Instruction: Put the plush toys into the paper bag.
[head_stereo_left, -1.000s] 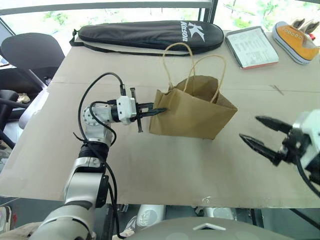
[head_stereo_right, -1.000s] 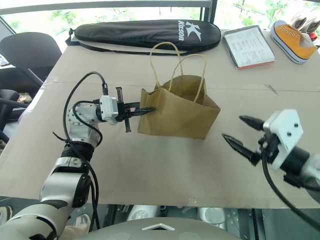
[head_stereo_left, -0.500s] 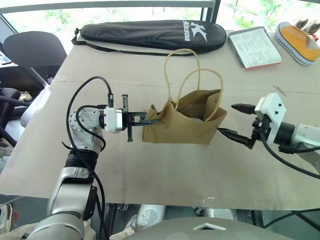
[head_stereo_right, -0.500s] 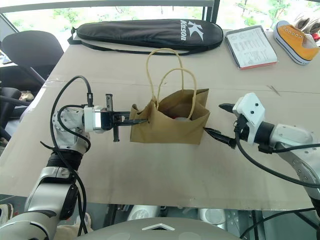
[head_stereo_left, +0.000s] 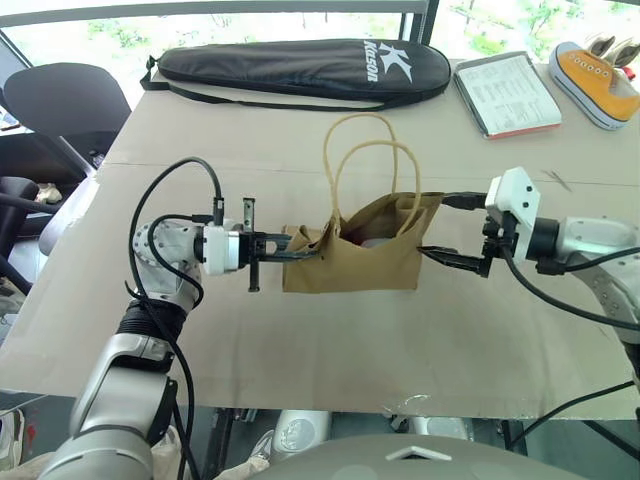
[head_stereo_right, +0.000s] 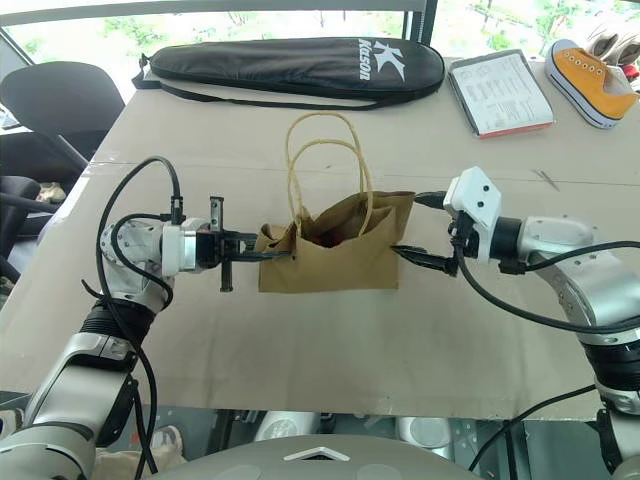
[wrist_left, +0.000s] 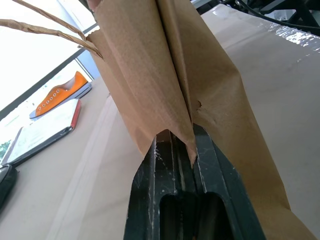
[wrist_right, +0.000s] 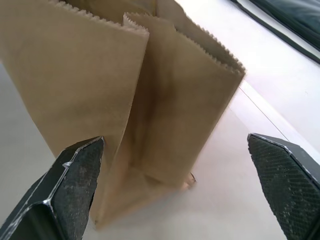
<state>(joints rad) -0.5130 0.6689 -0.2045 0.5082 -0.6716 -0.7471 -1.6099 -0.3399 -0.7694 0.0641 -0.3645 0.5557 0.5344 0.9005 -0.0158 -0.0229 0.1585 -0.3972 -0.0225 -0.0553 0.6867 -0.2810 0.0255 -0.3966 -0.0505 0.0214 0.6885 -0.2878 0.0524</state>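
You are pinching the paper bag (head_stereo_left: 350, 262) with your left tool (head_stereo_left: 296, 252), its two fingers pressed together on the folded side edge nearest that arm, so the bag is standing upright near the middle of the desk (head_stereo_left: 300, 350) with its two cord handles (head_stereo_left: 365, 170) rising above the mouth. Your right tool (head_stereo_right: 420, 228) is waiting at the opposite side of the bag with its fingers spread wide, one beside the top rim and one lower against the side, clamping nothing. Inside the open mouth a patch of white and red (head_stereo_left: 372, 241) is showing, which is probably the white toy with the red top already lying in the bag; whether the brown fuzzy toy is in there too cannot be told, since the bag's walls are hiding most of the inside. No plush toy is lying out on the desk among the black racket case (head_stereo_left: 300, 68), the booklet (head_stereo_left: 507, 93) and the orange sneaker (head_stereo_left: 594, 82) at the far edge. Judging from this, you are nearing the end, with perhaps only squaring up or letting go of the bag left.
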